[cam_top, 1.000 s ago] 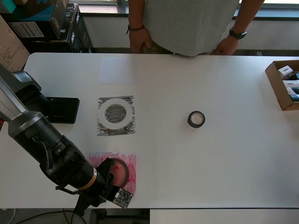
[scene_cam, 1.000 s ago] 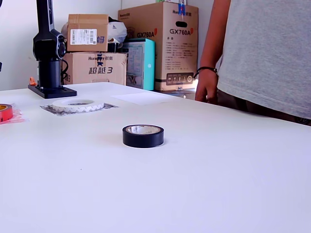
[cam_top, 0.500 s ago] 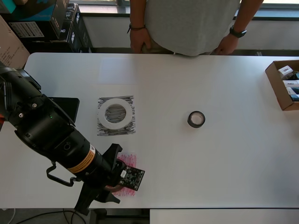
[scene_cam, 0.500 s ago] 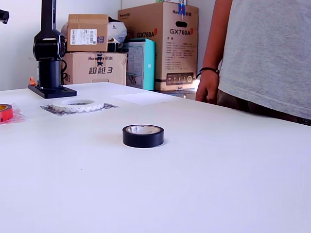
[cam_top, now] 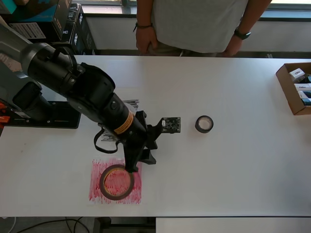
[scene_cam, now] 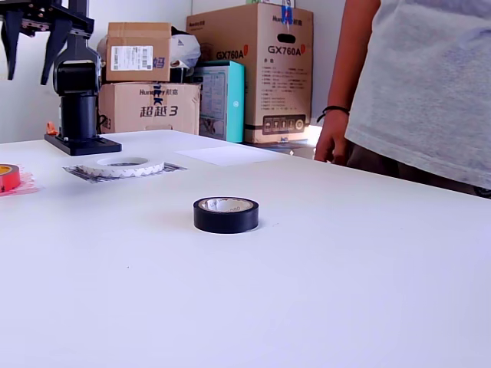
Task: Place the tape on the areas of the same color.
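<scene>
The large roll with red sides and a brownish-yellow core (cam_top: 116,182) lies flat on the white table (cam_top: 233,165), its hole facing straight up, inside the red scribbled patch (cam_top: 97,189). The small black tape roll (cam_top: 204,124) lies flat too, on bare table well apart from both patches. From overhead the black arm (cam_top: 92,97) hides almost all of the black scribbled patch (cam_top: 132,103). The exterior view shows the flat white tape ring (scene_cam: 123,165) resting on that patch, and the two dark fingers (scene_cam: 11,46) hanging spread apart, clasping nothing, high at its left edge. A person in a grey shirt (cam_top: 194,24) stands at the far side.
</scene>
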